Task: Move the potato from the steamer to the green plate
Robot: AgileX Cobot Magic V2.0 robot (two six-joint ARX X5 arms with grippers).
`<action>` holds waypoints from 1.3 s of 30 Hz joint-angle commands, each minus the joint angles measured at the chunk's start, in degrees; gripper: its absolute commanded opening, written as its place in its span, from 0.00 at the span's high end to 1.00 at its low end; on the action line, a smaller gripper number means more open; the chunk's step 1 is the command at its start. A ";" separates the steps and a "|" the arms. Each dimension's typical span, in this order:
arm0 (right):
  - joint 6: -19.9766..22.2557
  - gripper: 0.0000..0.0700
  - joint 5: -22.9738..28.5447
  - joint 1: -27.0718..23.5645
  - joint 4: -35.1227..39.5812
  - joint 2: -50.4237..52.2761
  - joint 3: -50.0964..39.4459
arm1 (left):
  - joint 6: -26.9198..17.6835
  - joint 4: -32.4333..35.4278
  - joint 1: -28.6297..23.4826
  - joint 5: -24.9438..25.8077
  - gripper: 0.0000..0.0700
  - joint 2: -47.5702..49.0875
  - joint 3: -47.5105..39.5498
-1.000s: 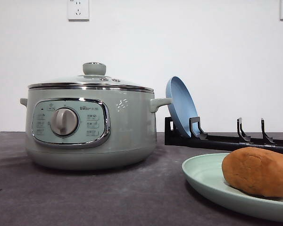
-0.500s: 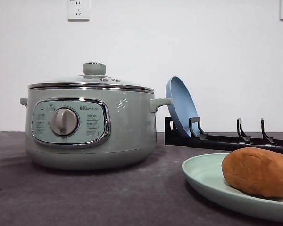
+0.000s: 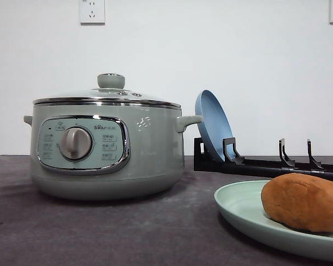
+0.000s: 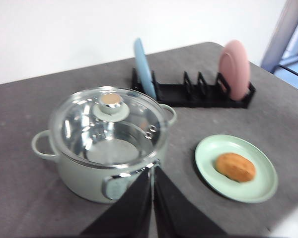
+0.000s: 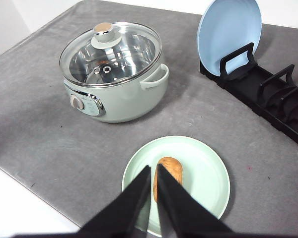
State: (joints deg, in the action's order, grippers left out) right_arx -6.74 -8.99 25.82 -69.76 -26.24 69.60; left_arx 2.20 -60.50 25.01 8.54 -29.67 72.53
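The orange-brown potato (image 3: 304,201) lies on the pale green plate (image 3: 238,208) at the front right of the table. The sage-green steamer (image 3: 105,147) stands to the left with its glass lid on. Through the lid, the steamer (image 4: 107,144) holds no potato. In the left wrist view, my left gripper (image 4: 152,171) hangs shut above the steamer's front, holding nothing; the potato (image 4: 235,166) and green plate (image 4: 253,186) are off to one side. My right gripper (image 5: 154,169) is shut and empty, high above the potato (image 5: 171,168) on the green plate (image 5: 203,173).
A black dish rack (image 3: 266,163) stands behind the green plate. It holds an upright blue plate (image 3: 212,124) and, at its far end, a pink plate (image 4: 234,68). The table's near edge (image 5: 49,198) runs close to the green plate.
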 commanded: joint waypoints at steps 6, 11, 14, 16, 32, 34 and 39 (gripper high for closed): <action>-0.02 0.99 0.04 0.24 0.70 -0.15 0.59 | -0.67 16.55 -11.30 0.11 1.00 1.34 -16.21; -0.02 0.99 0.04 0.24 0.70 -0.15 0.59 | -0.64 30.84 -18.85 0.11 1.00 5.54 -32.31; -0.02 0.99 0.04 0.24 0.70 -0.15 0.59 | -0.67 37.83 -21.37 0.11 1.00 9.51 -41.52; -0.02 0.99 0.04 0.24 0.70 -0.15 0.59 | -0.85 42.73 -22.40 0.07 1.00 12.78 -47.51; -0.02 0.99 0.04 0.24 0.70 -0.15 0.59 | 5.96 55.66 -22.90 -12.03 1.00 29.00 -71.07; -0.02 0.99 0.04 0.24 0.70 -0.15 0.59 | 5.92 55.11 -22.90 -12.05 1.00 29.47 -71.83; -0.02 0.99 0.04 0.24 0.70 -0.15 0.59 | 4.75 50.66 -22.86 -12.04 1.00 29.50 -71.86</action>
State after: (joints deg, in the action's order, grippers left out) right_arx -6.74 -9.01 25.82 -69.69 -26.22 69.60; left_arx 7.37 -9.58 2.15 -3.27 -0.22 1.87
